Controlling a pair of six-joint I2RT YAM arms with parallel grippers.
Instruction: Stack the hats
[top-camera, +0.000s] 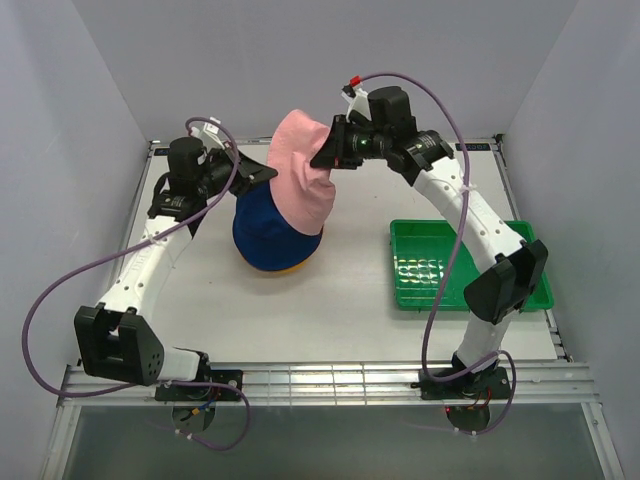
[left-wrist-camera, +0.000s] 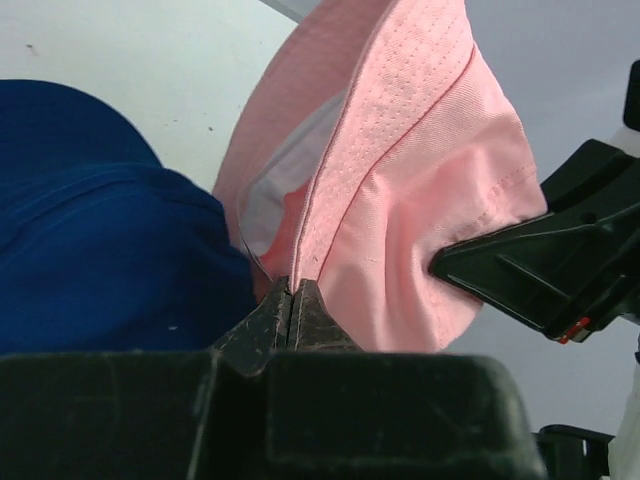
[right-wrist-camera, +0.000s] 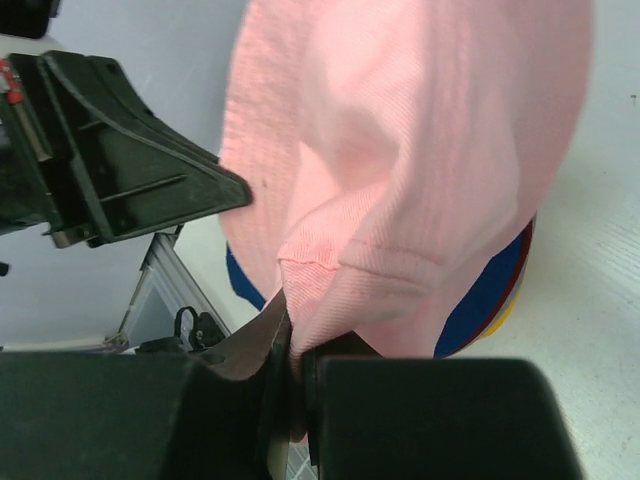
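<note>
1. Left gripper (left-wrist-camera: 292, 290): jaws pressed together on the left brim of the pink hat (top-camera: 305, 170).
2. Stack, on the table (top-camera: 330, 310): blue hat (top-camera: 268, 238) uppermost, with the edge of a yellow hat (top-camera: 288, 268) showing beneath. Any layers between were hidden in the top view.
3. Pink hat: held off the table by 2 grippers. Its long axis ran back to front between them, and its lower fabric hung over the far right part of the blue crown. The stack lay below the hat, toward the arm bases and slightly left. Judged, the next lowering turned on closing that offset. The left arm was nearer.
4. Right gripper (top-camera: 328, 150): clamped on the right side of the hat's crown.
5. Green tray (top-camera: 420, 226): well apart, to the right.
6. Unresolved: whether pink fabric touched blue or only overlapped it in view.
</note>
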